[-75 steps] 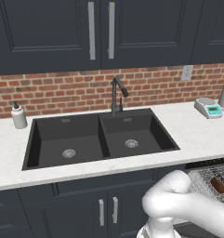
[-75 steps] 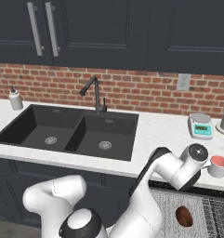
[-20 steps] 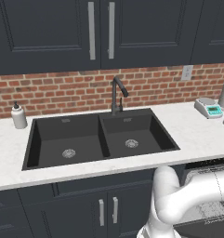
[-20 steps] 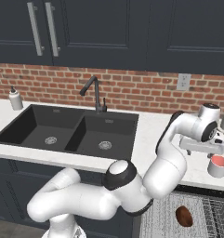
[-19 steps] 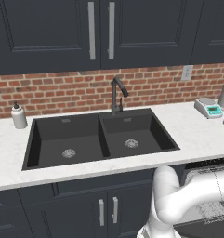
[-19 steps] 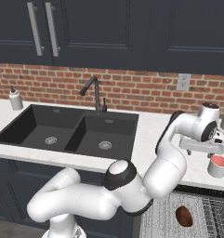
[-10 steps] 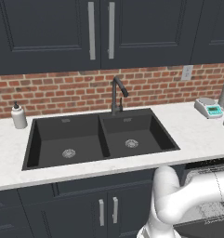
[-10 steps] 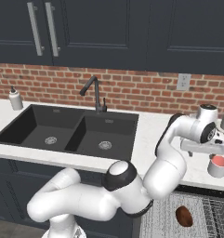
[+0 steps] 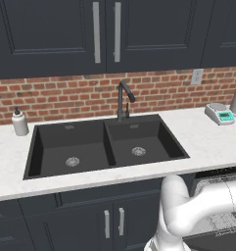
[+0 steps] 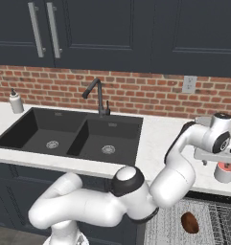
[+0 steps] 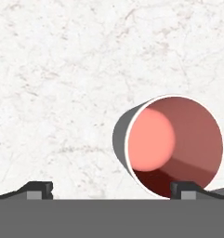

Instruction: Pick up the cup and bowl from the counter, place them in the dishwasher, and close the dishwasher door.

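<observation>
Waiting at the right edge of the right base view, the grey cup with a red inside (image 10: 225, 172) is not yet held on the white stone counter (image 10: 157, 136), the spread-open gripper (image 11: 111, 191) is kept above it, and a brown bowl (image 10: 189, 222) is seen low in the grey wire rack of the dishwasher (image 10: 209, 223).

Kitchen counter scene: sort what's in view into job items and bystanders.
Job:
grey cup with red inside
brown bowl in grey wire dishwasher rack
white speckled counter

Bystanders:
black double sink
black faucet
white soap bottle
kitchen scale
</observation>
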